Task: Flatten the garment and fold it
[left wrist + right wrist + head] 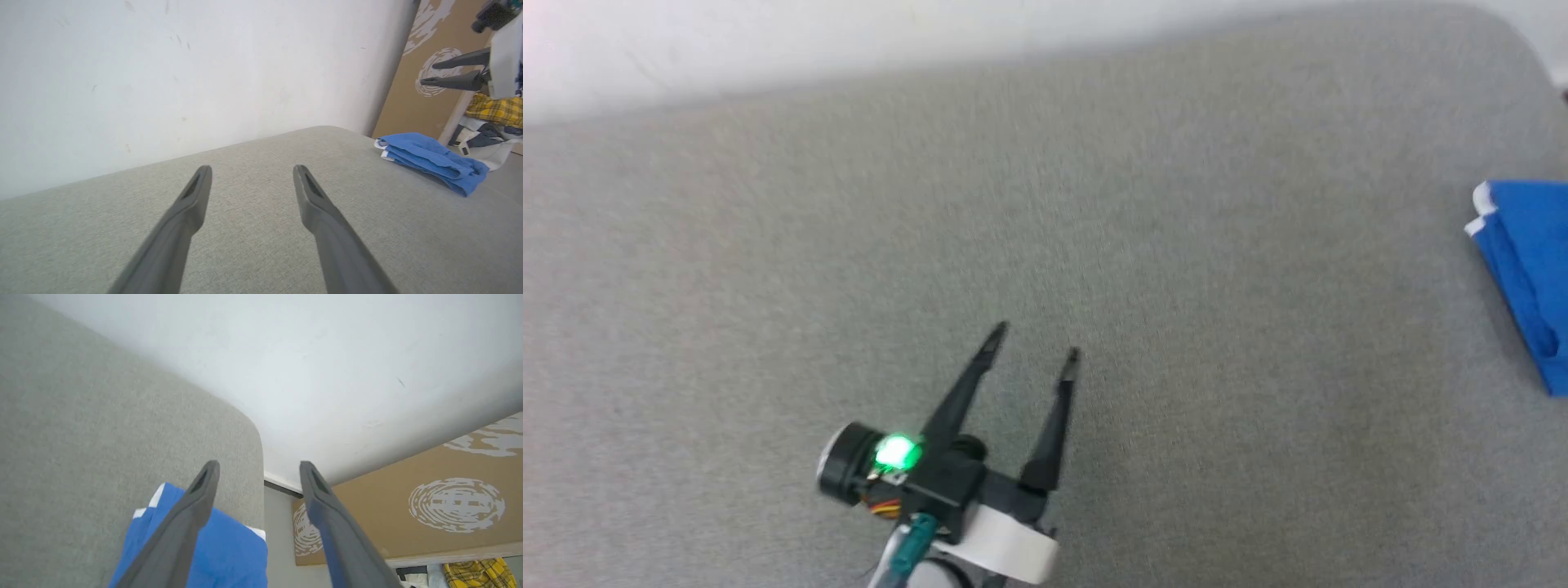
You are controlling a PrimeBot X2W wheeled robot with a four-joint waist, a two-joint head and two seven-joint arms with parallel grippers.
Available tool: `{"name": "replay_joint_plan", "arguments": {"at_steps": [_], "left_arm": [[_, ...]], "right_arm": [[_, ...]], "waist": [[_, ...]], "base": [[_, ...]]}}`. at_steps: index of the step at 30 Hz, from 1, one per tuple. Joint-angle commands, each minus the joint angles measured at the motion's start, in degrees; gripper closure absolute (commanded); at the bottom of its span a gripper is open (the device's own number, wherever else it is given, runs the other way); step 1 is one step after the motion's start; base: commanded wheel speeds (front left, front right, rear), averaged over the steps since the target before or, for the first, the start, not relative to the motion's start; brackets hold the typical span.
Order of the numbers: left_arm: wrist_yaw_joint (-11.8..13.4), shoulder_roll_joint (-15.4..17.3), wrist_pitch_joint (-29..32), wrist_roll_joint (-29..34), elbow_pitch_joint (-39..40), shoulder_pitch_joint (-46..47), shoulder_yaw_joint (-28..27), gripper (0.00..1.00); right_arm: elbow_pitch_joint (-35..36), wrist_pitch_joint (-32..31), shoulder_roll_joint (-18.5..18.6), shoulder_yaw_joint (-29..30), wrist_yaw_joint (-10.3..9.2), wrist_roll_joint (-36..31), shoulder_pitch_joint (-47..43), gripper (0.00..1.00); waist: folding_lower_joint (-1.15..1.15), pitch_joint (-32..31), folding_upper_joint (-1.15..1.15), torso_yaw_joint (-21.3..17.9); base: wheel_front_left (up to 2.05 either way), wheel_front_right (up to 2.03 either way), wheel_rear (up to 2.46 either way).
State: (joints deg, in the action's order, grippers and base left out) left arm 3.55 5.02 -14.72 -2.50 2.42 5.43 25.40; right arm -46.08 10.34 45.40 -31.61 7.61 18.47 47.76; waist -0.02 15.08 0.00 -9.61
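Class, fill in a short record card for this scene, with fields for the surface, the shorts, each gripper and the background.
surface: grey fabric, set against a white wall
shorts: blue with white trim, folded in layers, near the surface's right corner
left gripper: open, empty, over bare fabric, apart from the shorts
right gripper: open, empty, raised above the shorts
background: pile of clothes, one yellow plaid, beyond the surface

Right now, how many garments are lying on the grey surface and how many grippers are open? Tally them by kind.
Garments on the grey surface: 1, the blue garment
Open grippers: 2, the left gripper and the right gripper
Total: 3
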Motion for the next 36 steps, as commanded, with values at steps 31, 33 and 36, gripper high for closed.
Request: {"name": "replay_joint_plan", "arguments": {"at_steps": [31, 33, 36], "left_arm": [[-0.29, -0.15, -0.28, -3.61, -5.39, -10.32, -16.66, 0.00], [-0.53, -0.39, -0.28, -3.87, -7.36, -10.89, -16.88, 0.00], [-1.56, -0.23, -0.28, -2.98, -8.14, -10.57, -16.52, 0.00]], "right_arm": [[40.32, 4.65, -40.33, 33.25, -0.12, -5.97, -50.77, 0.00], [40.44, 4.65, -41.32, 33.86, -0.12, -6.27, -52.27, 0.00], [40.43, 4.65, -42.09, 34.59, -0.12, -6.98, -53.66, 0.00]], "waist": [[0.02, -16.70, 0.00, 10.86], [0.02, -16.83, 0.00, 11.09], [0.02, -16.89, 0.00, 11.28]], "base": [[0.00, 0.00, 0.00], [0.00, 0.00, 0.00], [0.00, 0.00, 0.00]]}}
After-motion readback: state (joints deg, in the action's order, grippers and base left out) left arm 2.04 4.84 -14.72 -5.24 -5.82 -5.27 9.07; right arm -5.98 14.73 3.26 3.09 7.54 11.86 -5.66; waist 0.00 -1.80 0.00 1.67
